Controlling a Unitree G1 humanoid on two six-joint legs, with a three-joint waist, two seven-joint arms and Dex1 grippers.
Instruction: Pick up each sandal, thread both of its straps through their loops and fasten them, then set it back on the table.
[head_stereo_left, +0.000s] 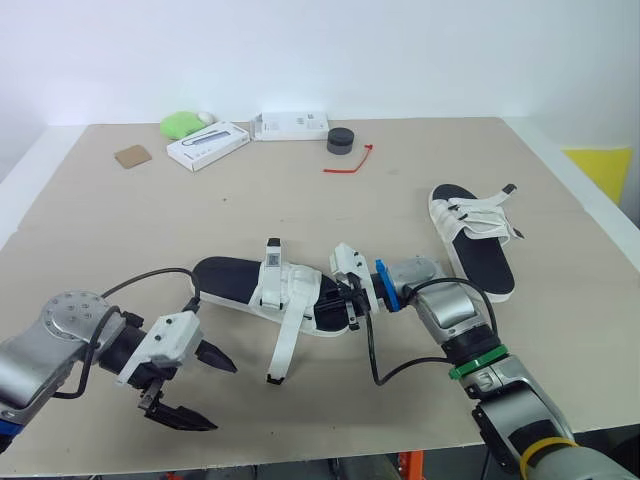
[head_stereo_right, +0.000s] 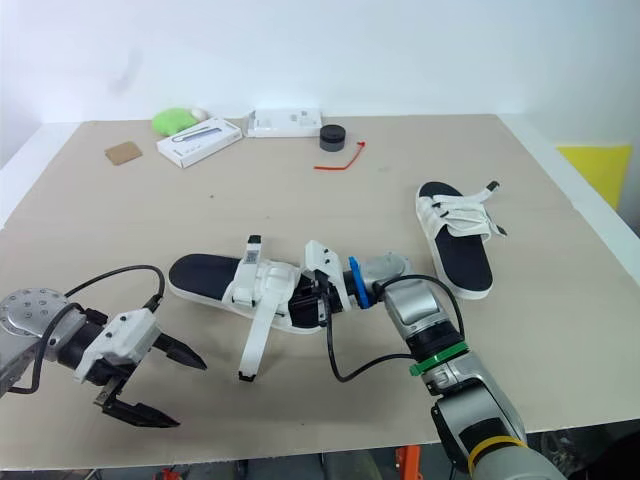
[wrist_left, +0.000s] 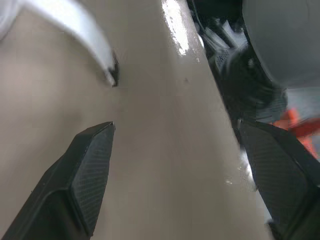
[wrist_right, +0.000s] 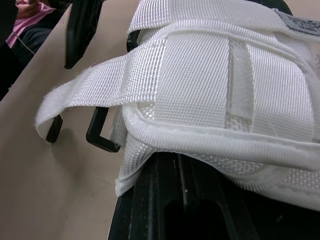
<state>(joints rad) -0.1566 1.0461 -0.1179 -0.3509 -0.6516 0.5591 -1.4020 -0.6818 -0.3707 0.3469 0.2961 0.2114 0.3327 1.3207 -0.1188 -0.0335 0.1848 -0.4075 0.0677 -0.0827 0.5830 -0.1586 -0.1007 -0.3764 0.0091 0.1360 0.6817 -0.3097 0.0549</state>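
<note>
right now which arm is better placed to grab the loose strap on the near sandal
Left. The left gripper, open, hovers beside the loose strap, with only bare table between them. The right gripper is up against the near sandal at its other end, probably steadying it.

No lettering is reading clearly anywhere: the grey tag (head_stereo_left: 272, 259) on the strap of the near sandal (head_stereo_left: 235, 281) and the markings on the white box (head_stereo_left: 207, 145) beyond it are staying illegible.

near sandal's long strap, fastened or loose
Loose: the strap trails off the near sandal onto the table, and its tip lies free.
</note>
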